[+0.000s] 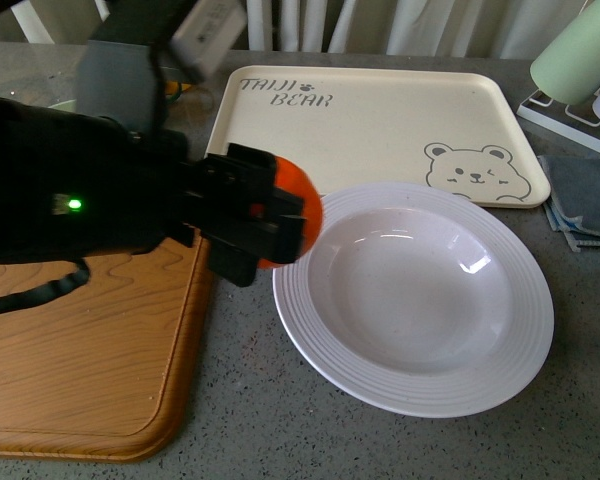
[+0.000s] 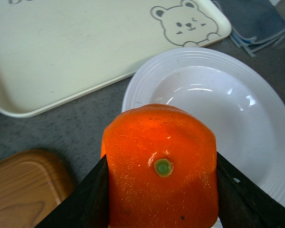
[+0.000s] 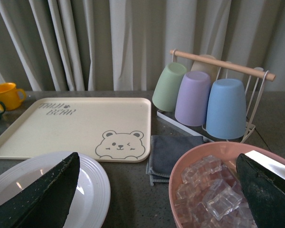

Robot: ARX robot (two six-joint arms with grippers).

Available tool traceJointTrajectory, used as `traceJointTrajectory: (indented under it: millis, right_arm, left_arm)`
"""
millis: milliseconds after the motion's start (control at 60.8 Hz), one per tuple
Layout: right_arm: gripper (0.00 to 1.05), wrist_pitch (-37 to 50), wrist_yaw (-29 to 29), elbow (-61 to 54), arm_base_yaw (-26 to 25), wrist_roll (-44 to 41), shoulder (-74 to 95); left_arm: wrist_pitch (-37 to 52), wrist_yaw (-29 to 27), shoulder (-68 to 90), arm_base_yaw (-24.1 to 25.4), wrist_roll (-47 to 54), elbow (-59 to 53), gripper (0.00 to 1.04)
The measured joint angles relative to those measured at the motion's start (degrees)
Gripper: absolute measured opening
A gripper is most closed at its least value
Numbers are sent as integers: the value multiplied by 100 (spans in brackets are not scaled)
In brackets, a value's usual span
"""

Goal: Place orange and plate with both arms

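My left gripper (image 1: 270, 220) is shut on the orange (image 1: 302, 212), a round bright fruit with a green stem dot, and holds it above the left rim of the plate (image 1: 520, 350). In the left wrist view the orange (image 2: 161, 166) fills the space between the two black fingers (image 2: 83, 202), with the white ridged plate (image 2: 152, 76) just beyond it. The plate is empty. My right gripper (image 3: 156, 190) is open and empty; it does not show in the front view. Its view shows the plate's edge (image 3: 97, 185) by one finger.
A cream bear-print tray (image 1: 380, 120) lies behind the plate. A wooden board (image 1: 90, 340) lies to the left. A grey cloth (image 1: 585, 200) and a cup rack (image 3: 213, 95) are at the right. A pink bowl of ice cubes (image 3: 213, 194) sits under my right gripper. A yellow mug (image 3: 7, 95) stands far left.
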Motion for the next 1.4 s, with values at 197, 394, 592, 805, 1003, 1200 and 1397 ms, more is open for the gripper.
traceJointTrajectory:
  millis: [197,394,592,805,1003,1200,1397]
  right_arm:
    - [96,0,0,0,0,0,0]
    - [96,0,-2,0,0,0,0]
    - [96,0,0,0,0,0,0]
    - [96,0,0,0,0,0,0]
    - [96,0,-2,0,0,0,0]
    - [96,0,0,0,0,0,0]
    - [96,0,0,0,0,0,0]
  left_arm:
    - [13,-48,660,-595,-55,474,48]
    - [79,-44,1110,-874,-142,787,48]
    - [94,-79,1480,-1045,-304,1067,48]
    - [127,-236,1836,-1150,-518,1320,60]
    - [164,-273,1862,-1161,-660,1377,91]
    - [295,-225,1493,-1078,-774,1189,96]
    - [323,-42,-28,-247,-1128,275,96]
